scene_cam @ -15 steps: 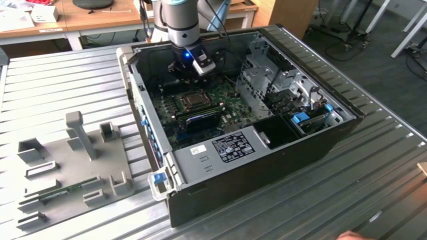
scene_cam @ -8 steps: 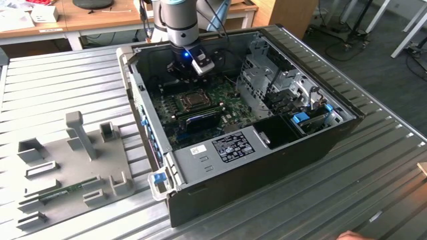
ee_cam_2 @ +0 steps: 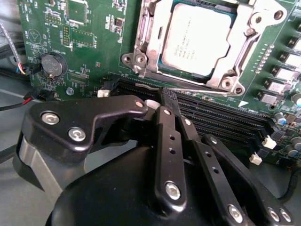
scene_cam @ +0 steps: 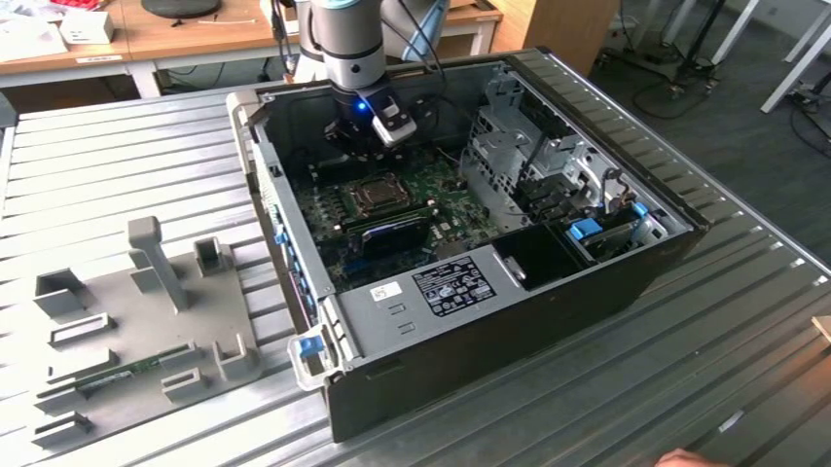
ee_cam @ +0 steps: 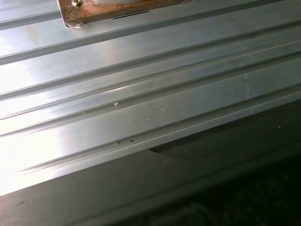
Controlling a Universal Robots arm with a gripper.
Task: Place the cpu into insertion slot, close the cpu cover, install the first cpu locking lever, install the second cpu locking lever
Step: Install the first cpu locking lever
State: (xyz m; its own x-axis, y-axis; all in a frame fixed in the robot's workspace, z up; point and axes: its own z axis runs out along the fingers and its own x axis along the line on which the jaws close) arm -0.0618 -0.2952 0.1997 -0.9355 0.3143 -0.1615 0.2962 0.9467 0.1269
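Second wrist view: cpu [ee_cam_2: 197,40] flat, face-up in insertion slot [ee_cam_2: 227,84]; gripper [ee_cam_2: 168,98] seemingly together, empty.

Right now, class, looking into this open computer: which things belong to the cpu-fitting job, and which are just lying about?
Belong to the job:
cpu
cpu cover, lying down over the cpu's edges
gripper, close to the cover

Just lying about:
coin battery
memory slots
grey fixture plate on the table
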